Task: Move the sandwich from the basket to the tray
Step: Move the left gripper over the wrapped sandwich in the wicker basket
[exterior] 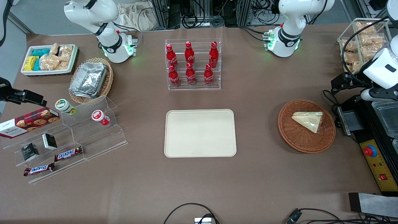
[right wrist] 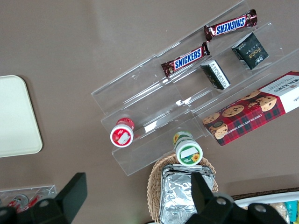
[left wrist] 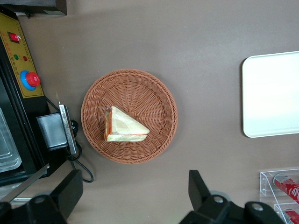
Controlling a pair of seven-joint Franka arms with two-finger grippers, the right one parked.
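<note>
A brown-covered desk [exterior: 264, 174] carries everything, with cables and rack gear along the upper edge of the front frame. That front frame alone shows the whole layout: the cream tray [exterior: 200, 133] at centre, bare, a clear rack of red bottles [exterior: 192, 63] above it, and the reddish-brown basket [exterior: 306, 125] at right of centre, next to a black control box [exterior: 374, 155] with a red button. It also shows the working arm's tool itself. The left wrist view does too: the tool [left wrist: 133, 193] hangs high over the desk with its two dark fingers [left wrist: 201, 189] spread wide and nothing between them, clear of the basket [left wrist: 129, 116].

The sandwich [left wrist: 124, 126] lies flat in the basket, off its centre toward the control box. It is a triangular wedge in clear wrap, pale bread on top, with an orange strip and a little green along its cut edges. In the front frame the sandwich [exterior: 308, 120] sits in the basket's upper half, well apart from the tray.
</note>
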